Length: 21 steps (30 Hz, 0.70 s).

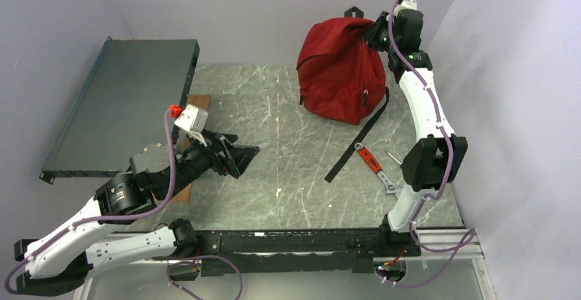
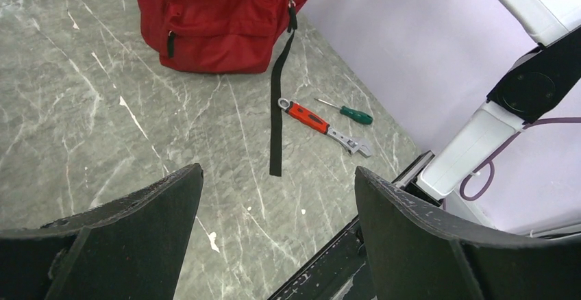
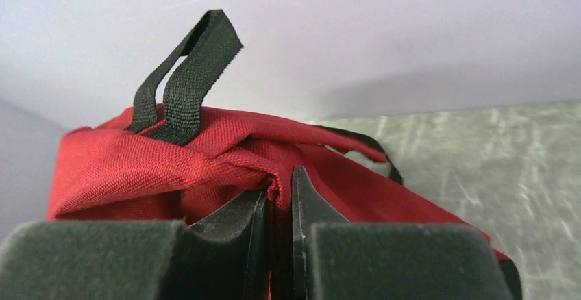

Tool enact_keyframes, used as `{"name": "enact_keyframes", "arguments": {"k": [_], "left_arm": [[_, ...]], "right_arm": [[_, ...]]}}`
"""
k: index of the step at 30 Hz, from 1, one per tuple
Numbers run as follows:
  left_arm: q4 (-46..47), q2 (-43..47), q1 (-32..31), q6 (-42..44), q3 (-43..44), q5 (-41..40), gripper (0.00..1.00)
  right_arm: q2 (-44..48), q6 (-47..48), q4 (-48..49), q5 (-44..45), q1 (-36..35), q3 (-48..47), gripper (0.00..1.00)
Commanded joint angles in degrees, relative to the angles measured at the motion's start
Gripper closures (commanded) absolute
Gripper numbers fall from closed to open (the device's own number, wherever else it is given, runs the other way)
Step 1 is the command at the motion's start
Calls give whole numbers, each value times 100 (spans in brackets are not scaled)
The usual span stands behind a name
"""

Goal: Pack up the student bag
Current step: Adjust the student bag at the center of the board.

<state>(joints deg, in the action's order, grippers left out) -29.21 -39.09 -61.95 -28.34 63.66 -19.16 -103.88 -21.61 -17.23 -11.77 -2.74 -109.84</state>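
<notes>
Left gripper point(image 2: 277, 175): jaws spread wide, empty, over the near-left part of the table point(image 1: 288, 177). Mid-table, right side: wrench point(image 2: 310, 118) and screwdriver point(image 2: 351, 114), beside a loose black strap point(image 1: 357, 141). Far edge, against the back wall: the bag point(image 1: 339, 74), upright. Right gripper point(image 3: 279, 192): jaws pinching a fold of its top fabric, beside the carry loop point(image 3: 183, 88). Expect soft, limp, probably light cloth that sags. Take hold at a seam, the loop or the webbing. No brand or label is legible.
</notes>
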Motion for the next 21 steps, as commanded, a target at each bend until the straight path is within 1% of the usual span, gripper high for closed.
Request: {"name": "enact_keyframes", "arguments": {"k": [1,2,4,6,7,11,13,15,17,19,21], "left_arm": [[304,65,15,-75,21,167,13],[290,57,9,-75,19,189,13],[225,37,15,-84,26,218,13],[166,-24,9,-91,51,263,12],[139,-54,14,-97,70,282,12],[168,-160,10,-139,71,408,12],[220,-196,17,-160,36,473,12],[255,-255,17,-159,24,515,12],[279,-345,17,-121,57,568,11],[269,-474,17,-67,152,635,11],[254,-612,17,-14,254,723,11]], "right_arm": [[152,30,1116,983,247,486,100],[-5,89,1060,866,427,568,100],[-271,300,1018,885,461,692,100],[-546,418,844,1188,464,630,100],[-667,507,706,1534,461,526,100],[-1349,708,-95,3835,531,23,100],[-1538,789,-127,4342,688,116,100],[-1612,927,185,4447,829,458,100],[-1851,962,149,4452,994,516,100],[-2126,893,1,4239,1174,438,100],[-2205,781,-286,3777,1267,332,100]]}}
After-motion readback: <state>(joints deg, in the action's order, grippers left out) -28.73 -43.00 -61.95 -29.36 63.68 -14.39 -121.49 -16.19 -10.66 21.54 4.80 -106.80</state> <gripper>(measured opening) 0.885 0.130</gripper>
